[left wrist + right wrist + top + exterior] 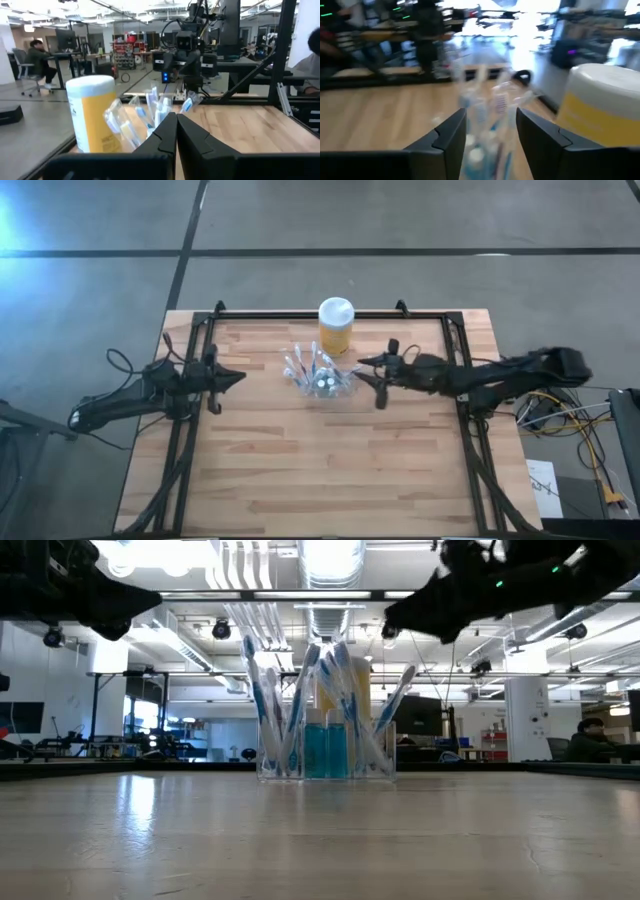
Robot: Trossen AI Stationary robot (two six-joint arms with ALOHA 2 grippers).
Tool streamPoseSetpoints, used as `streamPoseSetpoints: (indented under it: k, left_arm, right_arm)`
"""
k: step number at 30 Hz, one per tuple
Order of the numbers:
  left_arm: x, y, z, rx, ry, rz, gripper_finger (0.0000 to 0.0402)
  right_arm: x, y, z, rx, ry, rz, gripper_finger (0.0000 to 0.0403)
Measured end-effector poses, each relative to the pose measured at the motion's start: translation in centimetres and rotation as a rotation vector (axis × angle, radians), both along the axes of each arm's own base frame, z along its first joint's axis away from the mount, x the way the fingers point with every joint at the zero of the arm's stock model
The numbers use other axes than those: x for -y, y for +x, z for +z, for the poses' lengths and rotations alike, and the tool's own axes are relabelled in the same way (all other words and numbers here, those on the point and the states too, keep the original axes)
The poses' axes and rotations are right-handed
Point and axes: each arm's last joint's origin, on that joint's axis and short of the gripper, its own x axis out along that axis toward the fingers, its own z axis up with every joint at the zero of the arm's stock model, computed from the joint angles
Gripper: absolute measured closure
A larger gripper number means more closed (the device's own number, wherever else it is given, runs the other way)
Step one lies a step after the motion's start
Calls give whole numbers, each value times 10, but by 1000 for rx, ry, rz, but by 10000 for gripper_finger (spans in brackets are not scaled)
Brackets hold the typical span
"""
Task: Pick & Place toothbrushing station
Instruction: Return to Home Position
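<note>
- The toothbrushing station point(322, 380) is set upright on the light wooden slat table point(300, 470), towards its far middle, just in front of the yellow jar point(335, 327) with a white lid
- Blue and white toothbrushes point(262, 705) are held in it, leaning outward
- The left gripper point(176, 120) is held above the table, well apart on the station's left, fingers pressed together
- The right gripper point(491, 115) is held near the station's right, fingers spread
- The table is edged by a black frame point(300, 313); grey floor with dark lines is seen beyond
- Ceiling lights, desks and a seated person point(590, 738) are shown in the room behind
</note>
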Motion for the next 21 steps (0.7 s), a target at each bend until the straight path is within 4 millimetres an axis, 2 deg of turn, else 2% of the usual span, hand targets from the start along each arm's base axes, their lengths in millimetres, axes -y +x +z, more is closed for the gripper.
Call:
streamPoseSetpoints:
  k: [4,9,13,16,21]
  left_arm:
    - [-1,-1,2,6,5,31,397]
    - [-3,1,-2,-21,6,88,398]
    - [-4,3,-3,-37,15,85,399]
    - [-4,2,-2,-28,23,84,400]
    - [-3,0,0,-5,23,71,400]
  right_arm:
    - [-4,-24,18,-3,29,80,261]
    - [-6,-55,26,86,46,87,330]
    - [-8,-76,16,195,33,126,385]
    - [-10,-89,3,286,27,158,391]
    - [-10,-107,-14,344,34,155,395]
